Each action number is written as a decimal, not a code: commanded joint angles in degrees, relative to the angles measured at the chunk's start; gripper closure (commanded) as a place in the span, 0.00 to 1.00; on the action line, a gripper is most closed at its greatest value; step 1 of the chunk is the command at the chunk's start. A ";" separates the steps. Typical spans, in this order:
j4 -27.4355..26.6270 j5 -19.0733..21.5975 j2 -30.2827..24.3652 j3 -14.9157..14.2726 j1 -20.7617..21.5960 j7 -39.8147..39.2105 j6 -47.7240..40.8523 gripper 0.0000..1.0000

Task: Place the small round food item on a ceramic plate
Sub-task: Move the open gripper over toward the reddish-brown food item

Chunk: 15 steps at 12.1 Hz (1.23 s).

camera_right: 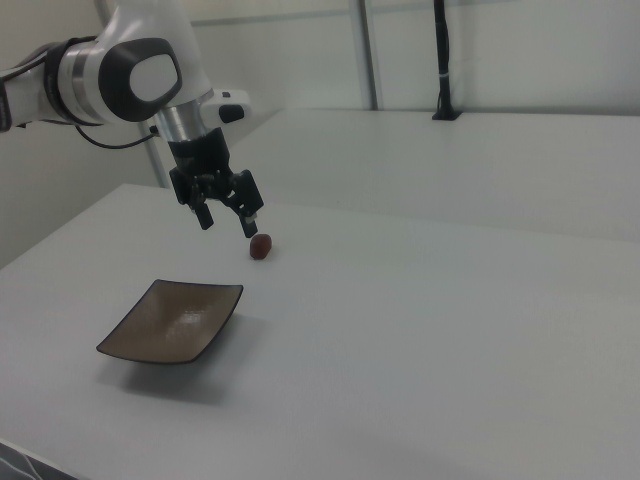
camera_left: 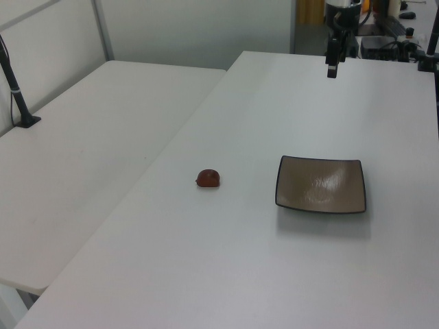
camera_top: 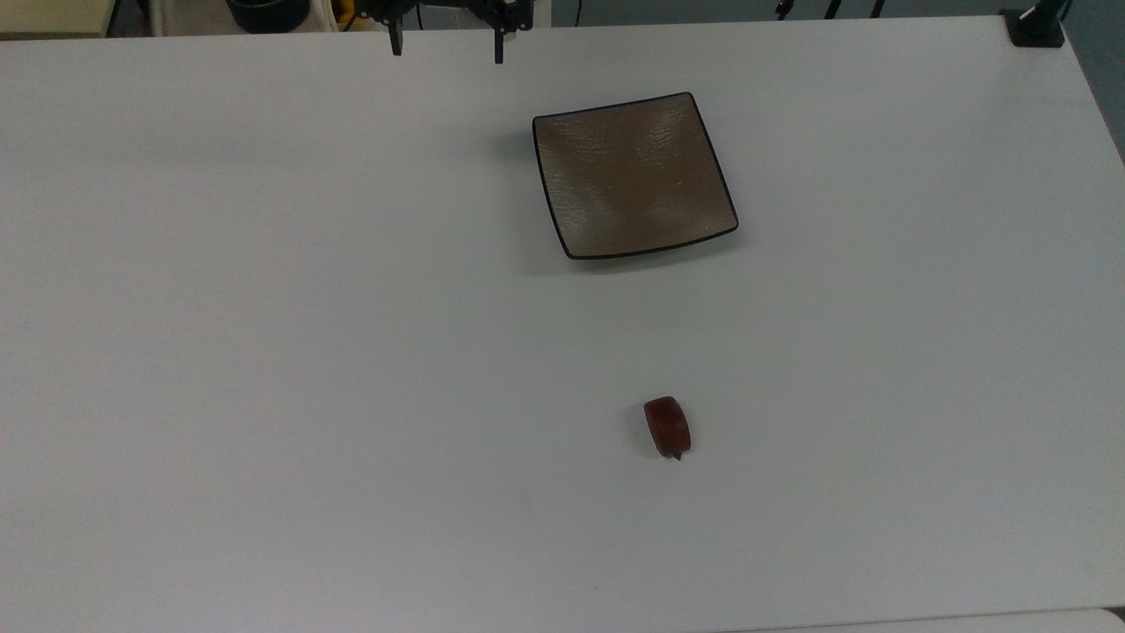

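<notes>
Small, dark reddish-brown and rounded, the food lump [camera_top: 668, 426] sits alone on the white table [camera_top: 264, 352], its tiny stem tip pointing toward the top view's bottom edge. It's well apart from the square brown-grey ceramic plate [camera_top: 633, 176] with the thin black rim, which lies bare further up the top view.

My gripper [camera_right: 227, 220] hangs in the air above the table, both black fingers spread wide, holding nothing. In the top view it's up at the far edge, to the plate's upper left. So nothing's picked yet; I judge this as the very start of the reach.

What worries me: that lump is small and rounded. If I come down off-centre, one finger could nudge it and send it rolling across this smooth table. Close across the wrong axis and it may squirt out sideways. Drop too low and my fingertips hit the tabletop. And the plate's curved, glossy surface could let it roll if I release from too high.
</notes>
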 commanded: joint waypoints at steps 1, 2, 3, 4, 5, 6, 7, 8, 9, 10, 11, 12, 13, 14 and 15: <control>0.63 2.55 0.59 -0.41 0.92 -0.07 -0.27 0.00; 0.63 2.56 0.69 -0.32 0.92 -0.06 -0.70 0.00; 0.63 2.56 0.77 -0.32 0.92 -0.06 -0.19 0.00; 0.63 2.56 0.86 -0.32 0.92 -0.06 -0.18 0.00; 0.54 2.56 0.78 -0.32 1.10 -0.06 -0.44 0.00; 0.63 2.56 0.77 -0.23 1.19 -0.06 -0.53 0.00; 0.54 2.56 0.86 -0.23 1.28 -0.14 -0.19 0.00; 0.19 2.56 1.47 -0.23 1.89 -0.84 -0.09 0.00; 0.01 2.39 2.78 -0.32 4.68 -0.59 0.08 0.00; 0.01 2.47 2.88 -0.32 4.79 -0.76 1.21 0.00; -0.51 2.47 2.97 -0.32 4.79 -0.50 3.49 0.00; -0.08 2.47 4.54 -0.32 4.62 -0.50 5.34 0.00; 0.62 2.47 6.03 -0.32 4.35 -0.15 7.88 0.00; 1.06 2.65 7.18 -0.32 4.27 -0.06 10.95 0.00; 1.07 2.65 7.71 -0.32 4.35 0.03 13.33 0.00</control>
